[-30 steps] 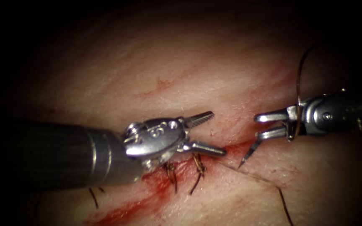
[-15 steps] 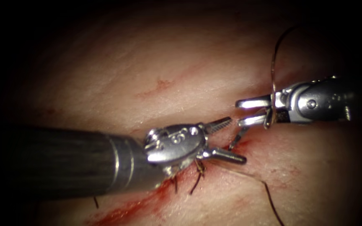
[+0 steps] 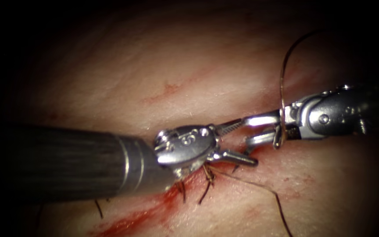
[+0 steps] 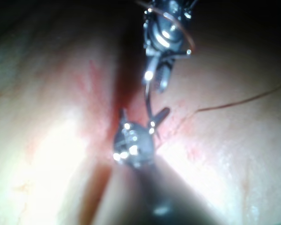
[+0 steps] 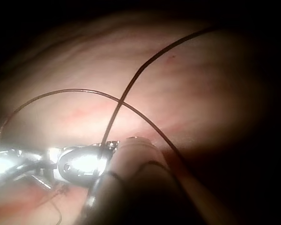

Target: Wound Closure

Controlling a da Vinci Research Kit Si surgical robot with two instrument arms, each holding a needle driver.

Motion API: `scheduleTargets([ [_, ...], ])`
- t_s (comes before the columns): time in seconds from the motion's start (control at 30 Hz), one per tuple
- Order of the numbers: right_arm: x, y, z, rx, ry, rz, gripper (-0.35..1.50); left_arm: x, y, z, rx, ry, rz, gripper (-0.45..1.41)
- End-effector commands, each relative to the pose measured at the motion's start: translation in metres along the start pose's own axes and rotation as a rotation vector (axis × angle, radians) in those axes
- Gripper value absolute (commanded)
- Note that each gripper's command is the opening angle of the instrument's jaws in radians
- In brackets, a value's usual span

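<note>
Hanging from the right tool (image 3: 247,131), the needle (image 3: 245,152) slants down toward the cut (image 3: 259,151). It seems pinched far back between the jaws, whose tips stand apart. The needle's point end drops behind the lower jaw of the left tool (image 3: 247,142), so I cannot tell whether it enters the tissue (image 3: 154,66).

Left tool jaws are spread wide and hold nothing. The upper one lies against the right tool's upper jaw, the lower one just over the cut. In the left wrist view the needle (image 4: 149,101) runs as a thin line from the right tool (image 4: 155,80) down between the left tool's (image 4: 144,112) parted jaws.

Thread (image 3: 281,83) arcs high above the right tool and crosses its jaw base; in the right wrist view it (image 5: 131,89) sweeps over the tissue in two crossing curves. Another strand (image 3: 259,186) trails over the tissue to the right of the cut.

Cut ends of thread (image 3: 206,188) stick up from the cut below the left tool. Red fluid (image 3: 128,221) lines the cut toward the lower left.
</note>
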Motion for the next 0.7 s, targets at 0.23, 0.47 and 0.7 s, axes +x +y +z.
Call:
scheduleTargets([
  [0.23, -0.0007, -0.0003, 0.0007, 0.015, 0.004, -0.006, -0.35, -0.0004, 0.0008, 0.0014, -0.062, -0.007, 0.008, 0.3],
  [0.47, -0.0004, -0.0006, 0.001, 0.033, 0.007, -0.017, -0.35, -0.0003, 0.0005, 0.001, -0.096, -0.015, 0.017, -0.4],
  [0.7, -0.0006, -0.0004, 0.0006, 0.03, 0.006, -0.035, -0.35, -0.0005, 0.0007, 0.0004, -0.111, -0.043, -0.18, -0.45],
])
